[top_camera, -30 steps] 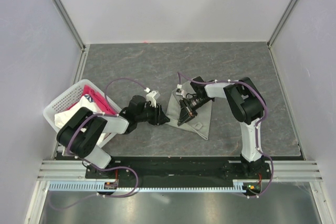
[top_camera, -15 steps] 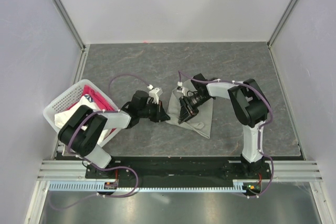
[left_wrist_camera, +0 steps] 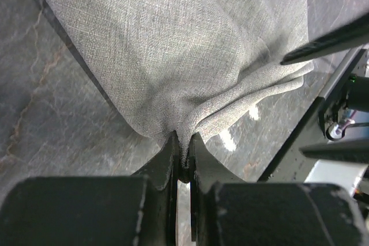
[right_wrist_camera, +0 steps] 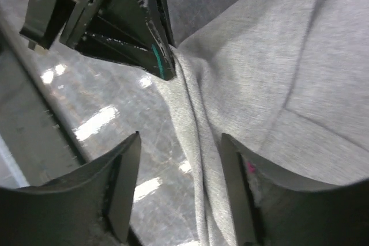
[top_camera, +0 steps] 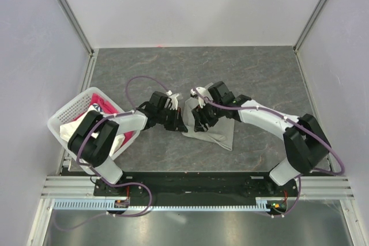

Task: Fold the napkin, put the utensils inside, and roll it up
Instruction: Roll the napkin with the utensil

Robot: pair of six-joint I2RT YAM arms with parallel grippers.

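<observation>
The grey-green napkin (top_camera: 218, 129) lies crumpled on the dark stone tabletop between the two arms. My left gripper (top_camera: 180, 124) is shut on a bunched edge of the napkin (left_wrist_camera: 190, 56), the cloth pinched between its fingertips (left_wrist_camera: 168, 149). Just to its right, my right gripper (top_camera: 199, 124) hangs open over the same rumpled edge (right_wrist_camera: 196, 119). Its fingers (right_wrist_camera: 128, 171) straddle a fold without holding it, and the left gripper (right_wrist_camera: 163, 67) shows just ahead of them. The utensils are out of view.
A white perforated basket (top_camera: 64, 114) with a pink cloth (top_camera: 104, 109) and a white cloth (top_camera: 72, 128) stands at the left edge. Grey walls enclose the table on three sides. The arm bases sit on the black rail (top_camera: 196, 184) at the front.
My left gripper has closed on the napkin's edge. My right gripper has opened and let go of the cloth, and its arm has swung out to the right.
</observation>
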